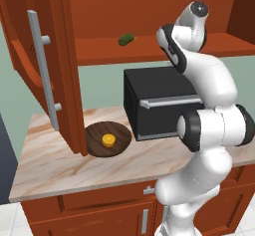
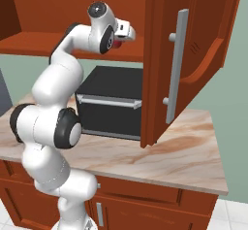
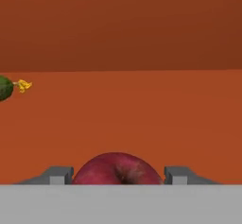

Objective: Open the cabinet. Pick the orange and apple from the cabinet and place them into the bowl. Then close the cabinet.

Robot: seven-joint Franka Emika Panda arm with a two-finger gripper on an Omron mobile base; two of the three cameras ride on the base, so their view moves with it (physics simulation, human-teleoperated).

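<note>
The cabinet [image 1: 99, 51] stands with both doors swung open, the left door [image 1: 35, 56] and the right door [image 2: 193, 54] reaching out over the counter. On the cabinet's shelf floor sits the dark-red apple [image 3: 118, 167], and my gripper [image 3: 118, 176] has a fingertip pressed against each of its sides, shut on it. From the right, the hand [image 2: 127, 34] reaches into the cabinet with a bit of red apple [image 2: 116, 42] showing under it. The orange [image 1: 108, 140] lies in the dark-brown bowl [image 1: 94, 148] on the counter below the left door.
A small green vegetable [image 1: 126, 39] lies on the shelf, left of the apple in the hand view [image 3: 4, 88]. A black microwave [image 1: 159, 100] stands on the marble counter [image 1: 50, 165] beneath the cabinet. The open left door's edge hangs close above the bowl.
</note>
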